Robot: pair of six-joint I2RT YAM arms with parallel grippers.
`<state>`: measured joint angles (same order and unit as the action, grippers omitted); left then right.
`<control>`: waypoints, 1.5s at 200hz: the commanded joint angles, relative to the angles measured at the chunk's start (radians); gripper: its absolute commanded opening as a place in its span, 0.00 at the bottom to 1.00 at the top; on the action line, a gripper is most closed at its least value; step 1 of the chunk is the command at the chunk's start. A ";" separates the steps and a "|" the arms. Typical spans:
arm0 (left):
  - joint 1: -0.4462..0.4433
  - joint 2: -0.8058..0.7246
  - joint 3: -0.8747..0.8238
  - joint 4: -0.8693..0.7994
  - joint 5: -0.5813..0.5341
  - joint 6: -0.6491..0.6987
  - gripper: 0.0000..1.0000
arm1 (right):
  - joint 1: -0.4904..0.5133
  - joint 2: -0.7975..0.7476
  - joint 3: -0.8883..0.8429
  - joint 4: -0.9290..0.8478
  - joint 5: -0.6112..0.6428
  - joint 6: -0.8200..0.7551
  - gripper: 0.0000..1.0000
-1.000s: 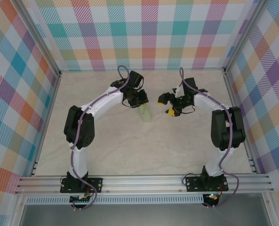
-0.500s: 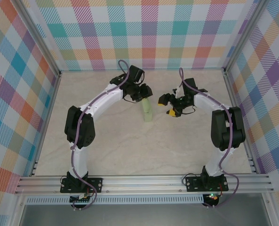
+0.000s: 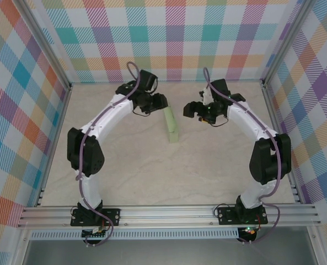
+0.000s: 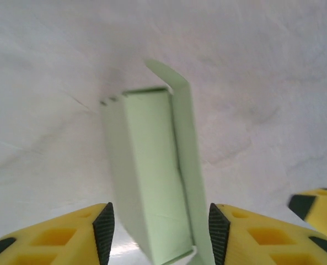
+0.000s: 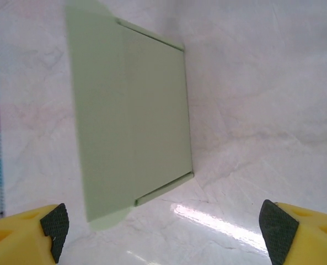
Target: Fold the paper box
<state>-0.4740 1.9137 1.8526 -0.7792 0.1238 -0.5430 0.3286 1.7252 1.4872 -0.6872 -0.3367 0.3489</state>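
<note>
The paper box (image 3: 171, 125) is a pale green, folded flat box standing on its long edge on the table, midway between both arms. In the left wrist view the paper box (image 4: 152, 182) runs away from the camera with one side flap (image 4: 186, 165) a little loose. My left gripper (image 4: 159, 232) is open and raised clear of the box. From above, the left gripper (image 3: 156, 102) sits just behind the box's far end. My right gripper (image 5: 166, 226) is open and empty, facing the box's broad side (image 5: 130, 110). In the top view the right gripper (image 3: 192, 109) hangs to the box's right, apart from it.
The pale marble-look tabletop (image 3: 152, 171) is ringed by checked walls (image 3: 174, 38). An aluminium rail (image 3: 169, 214) runs along the near edge, carrying both arm bases. Open table lies in front of the box.
My left gripper has opened off the box and risen clear of it. The box now stands free on its edge. The right gripper has shifted slightly toward the back.
</note>
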 commanded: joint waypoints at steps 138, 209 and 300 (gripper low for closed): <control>0.307 -0.412 -0.464 -0.036 -0.175 0.120 0.81 | 0.322 0.482 0.689 -0.497 0.573 -0.115 0.92; 0.310 -0.394 -0.463 -0.023 -0.124 0.138 0.79 | 0.335 0.602 0.804 -0.517 0.577 -0.116 0.86; 0.311 -0.383 -0.458 -0.034 -0.124 0.167 0.78 | 0.337 0.587 0.797 -0.503 0.485 -0.362 0.47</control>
<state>-0.1741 1.5269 1.3952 -0.8101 -0.0086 -0.3981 0.6563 2.3577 2.2826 -1.1751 0.2073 0.1379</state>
